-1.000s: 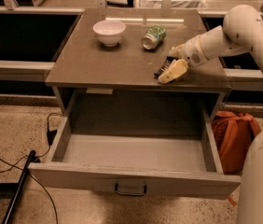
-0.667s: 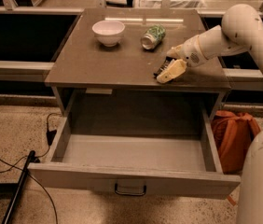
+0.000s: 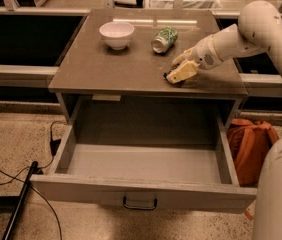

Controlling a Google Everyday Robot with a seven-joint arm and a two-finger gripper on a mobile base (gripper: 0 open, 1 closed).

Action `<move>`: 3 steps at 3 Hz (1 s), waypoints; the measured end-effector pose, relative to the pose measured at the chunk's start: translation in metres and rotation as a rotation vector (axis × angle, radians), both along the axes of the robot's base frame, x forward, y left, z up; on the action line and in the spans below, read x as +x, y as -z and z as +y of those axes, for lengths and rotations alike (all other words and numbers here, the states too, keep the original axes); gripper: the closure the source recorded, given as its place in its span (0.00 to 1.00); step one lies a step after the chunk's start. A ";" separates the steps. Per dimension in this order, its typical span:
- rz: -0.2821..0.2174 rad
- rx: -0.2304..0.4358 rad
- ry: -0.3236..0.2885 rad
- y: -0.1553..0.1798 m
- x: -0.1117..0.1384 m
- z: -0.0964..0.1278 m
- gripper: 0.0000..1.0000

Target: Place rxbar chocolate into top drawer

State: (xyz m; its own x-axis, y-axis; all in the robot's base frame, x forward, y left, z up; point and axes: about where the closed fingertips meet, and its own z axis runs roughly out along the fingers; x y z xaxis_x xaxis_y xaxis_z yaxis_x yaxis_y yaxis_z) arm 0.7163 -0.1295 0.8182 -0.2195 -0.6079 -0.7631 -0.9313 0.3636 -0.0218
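The rxbar chocolate [image 3: 169, 78] is a small dark wrapper lying on the grey table top near its front right edge, mostly covered by my gripper. My gripper [image 3: 174, 69] is cream-coloured and reaches in from the right. It is lowered onto the bar at table level. The top drawer [image 3: 140, 196] is pulled out wide below the table. Its grey box shows nothing inside, and a small dark handle sits on its front.
A white bowl [image 3: 116, 34] stands at the back left of the table [image 3: 106, 69]. A green-patterned can [image 3: 163, 39] lies on its side behind the gripper. An orange bag [image 3: 251, 144] sits on the floor to the right of the drawer. Black cables [image 3: 26, 179] lie on the floor at the left.
My gripper has closed most of the way. My gripper stays low at the bar in the same place on the table.
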 end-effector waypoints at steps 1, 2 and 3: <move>-0.060 0.039 -0.011 -0.010 -0.020 -0.005 1.00; -0.242 0.075 0.015 -0.053 -0.061 -0.015 1.00; -0.333 0.091 0.073 -0.063 -0.102 -0.017 1.00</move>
State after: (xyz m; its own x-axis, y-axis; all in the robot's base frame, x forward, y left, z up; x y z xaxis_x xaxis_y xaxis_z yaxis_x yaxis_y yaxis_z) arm 0.6140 -0.1467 0.8807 0.0104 -0.5261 -0.8504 -0.8498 0.4435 -0.2847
